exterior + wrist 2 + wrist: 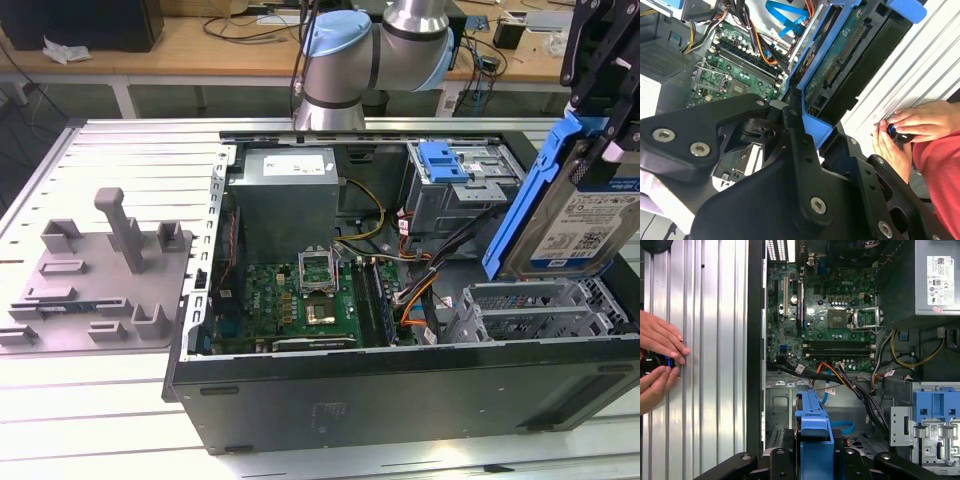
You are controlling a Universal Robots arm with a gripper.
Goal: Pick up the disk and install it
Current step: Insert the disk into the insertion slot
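The gripper (598, 140) grips the disk (590, 215), tilted above the open computer case (400, 400). Pick-up looks done; installing needs squaring it to the drive cage (530, 310).

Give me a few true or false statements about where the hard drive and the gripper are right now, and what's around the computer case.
1. The black gripper grips the flat silver metal disk with its blue plastic carrier rail. True.
2. The disk lies on the grey moulded plastic fixture. False: it hangs tilted above the open black computer case, at the exterior view's right. The fixture sits apart at that view's left.
3. A side panel closes the case. False: it is open and its green motherboard shows.
4. A person's hands are over the ribbed metal table beside the case, around a small dark object. True.
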